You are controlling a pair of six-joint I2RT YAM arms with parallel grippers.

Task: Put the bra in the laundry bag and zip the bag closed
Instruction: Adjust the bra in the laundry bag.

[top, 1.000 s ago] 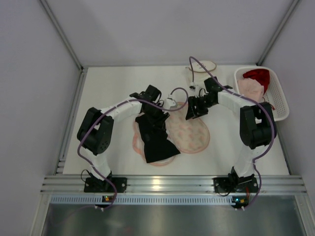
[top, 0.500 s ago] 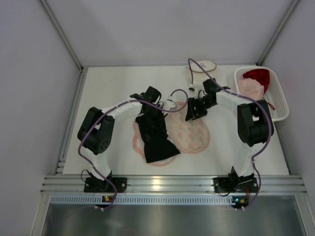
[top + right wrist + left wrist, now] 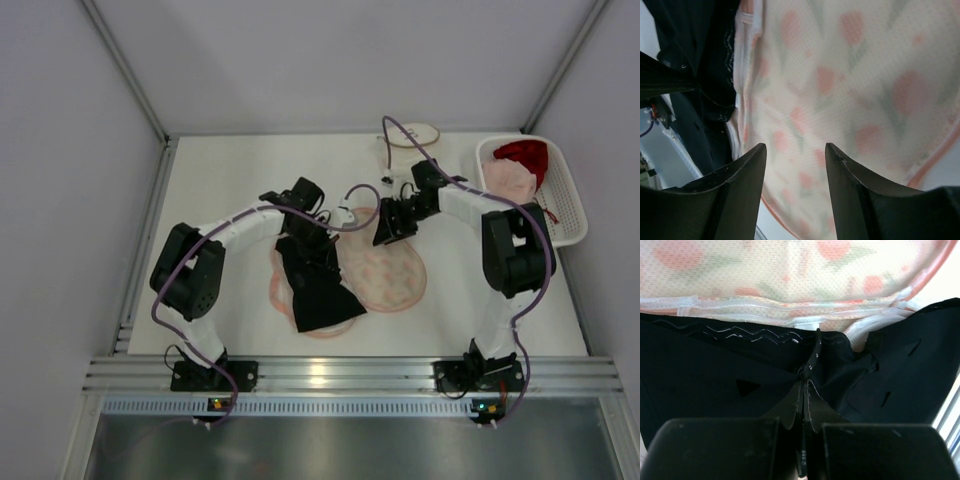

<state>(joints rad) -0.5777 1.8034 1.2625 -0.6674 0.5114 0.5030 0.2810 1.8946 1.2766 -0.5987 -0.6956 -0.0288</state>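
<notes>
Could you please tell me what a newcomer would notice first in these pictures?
A black bra sprawls mid-table over the left side of a pink floral laundry bag, pinched in the shut left gripper. The right gripper hangs open above the bag; a white basket of clothes sits far right.

No writing, label, brand, number or sign can be read in any view. The bag (image 3: 390, 270) carries only a pink and green printed pattern, and the bra (image 3: 315, 290) is plain black.

White table (image 3: 220, 180), plain grey walls (image 3: 330, 60)
</notes>
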